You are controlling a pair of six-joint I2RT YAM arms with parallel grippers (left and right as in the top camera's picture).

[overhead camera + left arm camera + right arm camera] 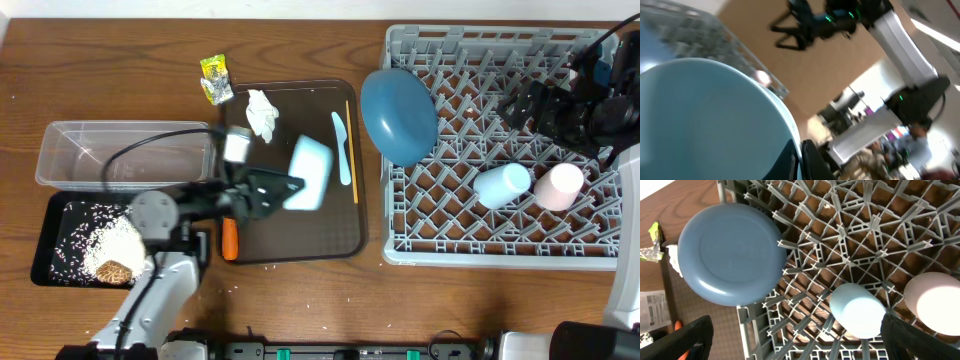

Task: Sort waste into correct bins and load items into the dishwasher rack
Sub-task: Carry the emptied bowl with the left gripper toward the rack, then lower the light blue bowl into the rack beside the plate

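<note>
My left gripper (293, 184) is shut on the rim of the pale-blue cup (310, 172), holding it tilted above the brown serving tray (345, 235). In the left wrist view the cup (705, 120) fills the left side, its rim pinched between my fingers (812, 162). My right gripper (530, 106) hangs open and empty over the grey rack (480, 250). The rack holds the dark-blue plate (398, 115), a light-blue cup (502, 183) and a pink cup (558, 186). The right wrist view shows the plate (730, 255) and both cups (857, 311) (935, 302) below my gripper (805, 340).
Rice (100, 240) and a brown lump (115, 272) lie in the black tray (45, 262); the clear tub (125, 152) sits behind it. A wrapper (215, 78), tissue (262, 112), knife (342, 140), chopstick (350, 150) and carrot (230, 238) lie on or near the serving tray.
</note>
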